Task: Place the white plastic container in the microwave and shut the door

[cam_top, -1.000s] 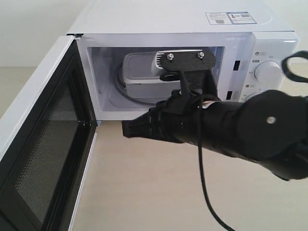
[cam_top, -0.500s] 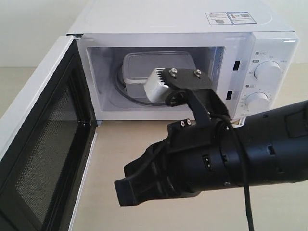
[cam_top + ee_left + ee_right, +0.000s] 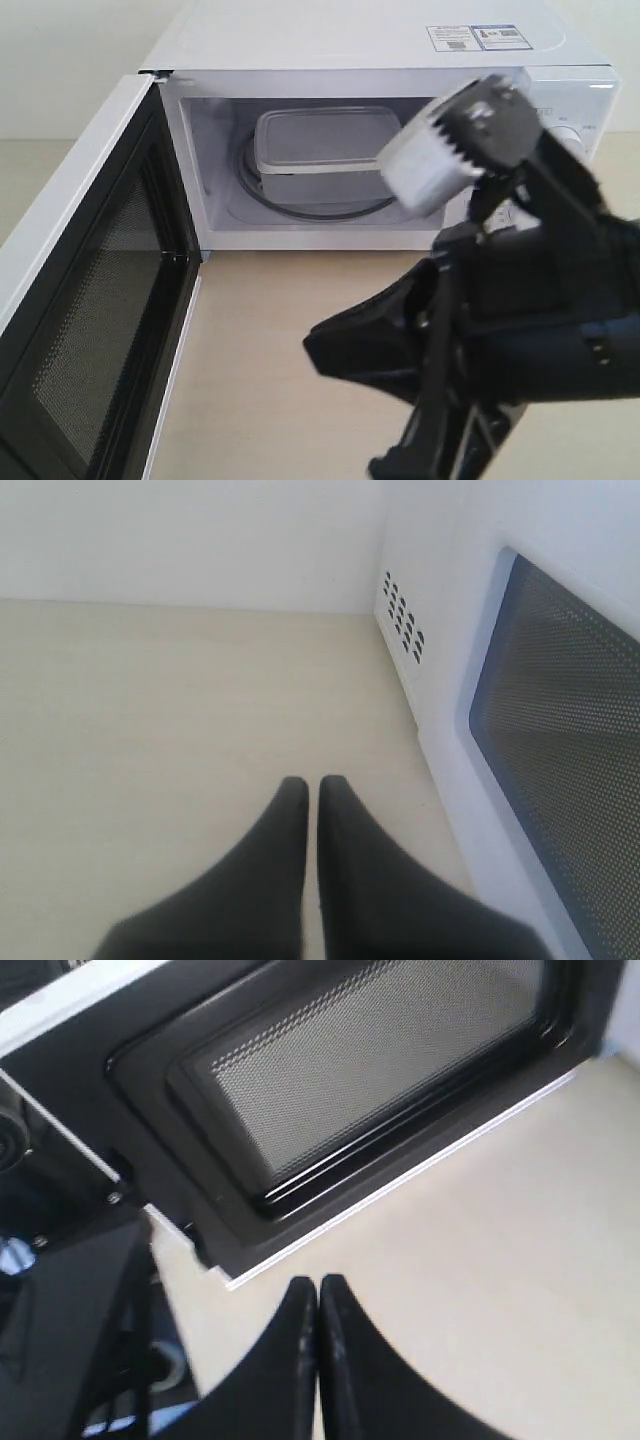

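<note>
The white plastic container (image 3: 318, 150) sits with its lid on, on the glass turntable (image 3: 300, 208) inside the microwave (image 3: 350, 35). The door (image 3: 90, 300) stands swung wide open on the left, its dark inner mesh facing the cavity. My right gripper (image 3: 320, 352) hovers shut and empty over the table in front of the microwave, tip pointing left toward the door; its own view shows the fingertips (image 3: 318, 1285) pressed together near the door's inner face (image 3: 370, 1070). My left gripper (image 3: 312, 785) is shut and empty, low over the table beside the door's outer window (image 3: 570, 740).
The right arm's black body and wrist camera (image 3: 450, 150) cover the microwave's dials. Light wood tabletop (image 3: 260, 340) lies in front of the cavity. Side vents (image 3: 403, 615) of the microwave show past the door in the left wrist view.
The right arm has pulled back out of the cavity toward the camera and rightward, leaving the container on the turntable. The door has not moved.
</note>
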`<act>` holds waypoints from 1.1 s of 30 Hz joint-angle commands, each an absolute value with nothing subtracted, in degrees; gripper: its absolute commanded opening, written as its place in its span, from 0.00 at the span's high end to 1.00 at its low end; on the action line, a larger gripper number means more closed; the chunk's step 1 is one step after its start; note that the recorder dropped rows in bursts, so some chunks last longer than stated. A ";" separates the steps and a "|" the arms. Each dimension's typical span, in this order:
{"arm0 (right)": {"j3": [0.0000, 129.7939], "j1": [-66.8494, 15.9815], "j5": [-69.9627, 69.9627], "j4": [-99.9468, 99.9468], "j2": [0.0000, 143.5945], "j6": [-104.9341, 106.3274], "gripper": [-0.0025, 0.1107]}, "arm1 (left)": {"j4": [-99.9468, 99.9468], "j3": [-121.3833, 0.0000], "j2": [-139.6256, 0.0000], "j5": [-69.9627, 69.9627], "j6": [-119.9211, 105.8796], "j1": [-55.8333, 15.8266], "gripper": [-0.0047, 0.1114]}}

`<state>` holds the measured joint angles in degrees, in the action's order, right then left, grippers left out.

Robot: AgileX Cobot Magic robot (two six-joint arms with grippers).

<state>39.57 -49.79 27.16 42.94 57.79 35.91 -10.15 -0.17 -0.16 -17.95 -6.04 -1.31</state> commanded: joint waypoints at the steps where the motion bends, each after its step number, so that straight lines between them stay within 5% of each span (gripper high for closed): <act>1: 37.27 -41.99 25.02 41.13 48.86 35.81 0.98 | -10.09 0.00 0.00 -18.06 -5.62 -1.20 0.92; 14: 20.26 -11.87 15.46 42.47 19.40 32.84 0.98 | -10.09 0.00 0.00 -18.06 -5.62 -1.20 0.92; 33: 2.21 -10.93 3.51 42.94 9.67 32.61 0.98 | -10.09 0.00 0.00 -18.06 -5.62 -1.20 0.92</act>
